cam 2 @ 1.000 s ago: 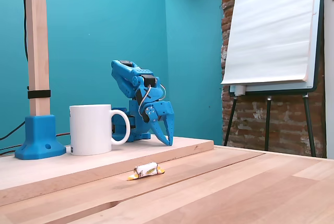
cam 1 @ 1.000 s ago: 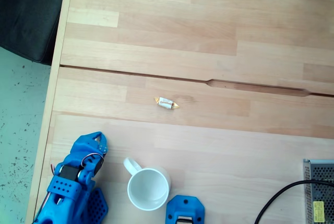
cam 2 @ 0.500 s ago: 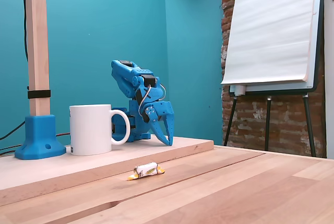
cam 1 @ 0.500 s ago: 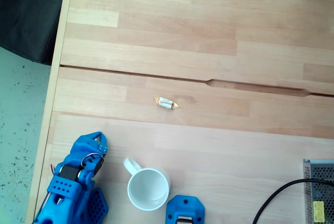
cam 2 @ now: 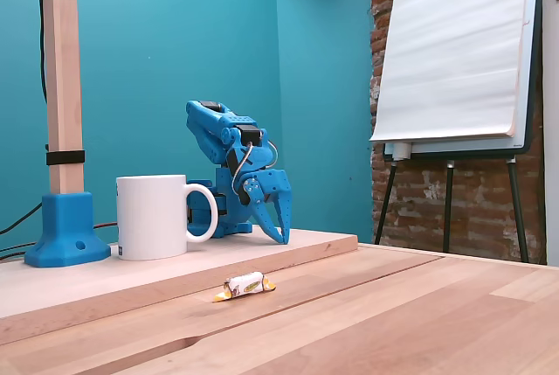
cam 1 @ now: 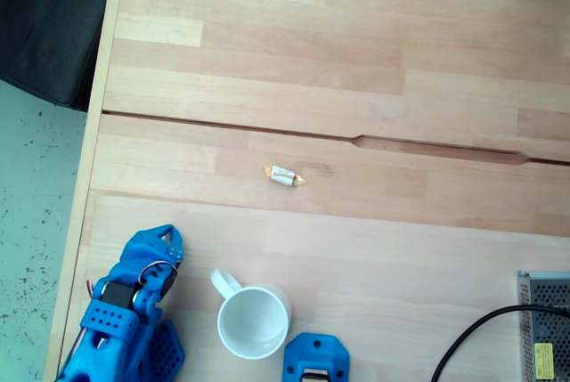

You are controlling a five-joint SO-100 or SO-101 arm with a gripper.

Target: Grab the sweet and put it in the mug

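The sweet [cam 1: 284, 175], a small white candy with gold twisted ends, lies alone on the wooden table, just below a long groove; in the low side view the sweet [cam 2: 244, 286] sits in front of the raised board. The white mug [cam 1: 255, 321] stands upright and empty, handle toward the upper left; side-on, the mug [cam 2: 153, 216] has its handle facing the arm. My blue gripper [cam 1: 167, 244] is folded down left of the mug, far from the sweet. Seen from the side, the gripper [cam 2: 283, 239] points down at the board with its jaws together and nothing in them.
A blue post base [cam 1: 315, 360] stands right beside the mug and carries a wooden post [cam 2: 61, 69]. A metal box with a black cable [cam 1: 543, 324] sits at the lower right. The table's left edge [cam 1: 89, 177] runs close to the arm. A flip-chart easel [cam 2: 458, 52] stands behind.
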